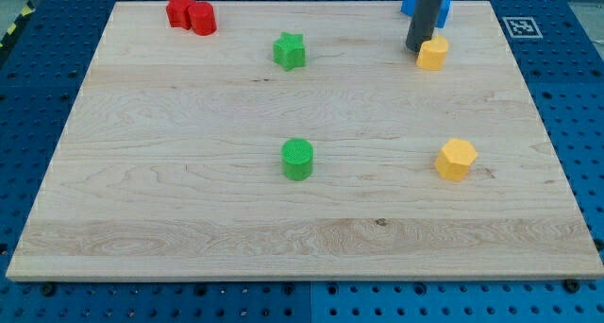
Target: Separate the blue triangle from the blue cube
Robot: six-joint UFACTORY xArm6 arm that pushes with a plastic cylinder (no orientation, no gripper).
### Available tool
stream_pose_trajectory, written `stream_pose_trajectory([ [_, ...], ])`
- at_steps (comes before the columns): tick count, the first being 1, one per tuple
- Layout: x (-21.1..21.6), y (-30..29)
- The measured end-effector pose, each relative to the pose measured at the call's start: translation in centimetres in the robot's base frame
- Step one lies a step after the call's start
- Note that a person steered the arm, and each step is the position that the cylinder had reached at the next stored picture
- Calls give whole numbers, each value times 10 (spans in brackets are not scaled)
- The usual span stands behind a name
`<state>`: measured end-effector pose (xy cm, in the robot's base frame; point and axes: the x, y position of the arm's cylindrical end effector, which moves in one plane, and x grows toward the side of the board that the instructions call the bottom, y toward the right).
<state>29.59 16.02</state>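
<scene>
Blue blocks (411, 2) sit at the view's top right, mostly hidden behind my dark rod. A blue piece (444, 9) shows to the rod's right. I cannot tell which is the triangle and which the cube, or whether they touch. My tip (415, 48) rests on the board just below the blue blocks. It is right beside the left side of a small yellow block (433, 54).
Two red blocks (192, 13) touch each other at the top left. A green star (290, 51) lies top centre. A green cylinder (297, 160) stands mid-board. A yellow hexagon (456, 159) lies at the right. The wooden board (189, 200) rests on a blue pegboard table.
</scene>
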Motion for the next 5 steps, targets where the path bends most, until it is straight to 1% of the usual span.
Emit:
stream_pose_trajectory([
  [2,0,-6],
  [3,-4,-49],
  [4,-21,-101],
  [5,-78,-125],
])
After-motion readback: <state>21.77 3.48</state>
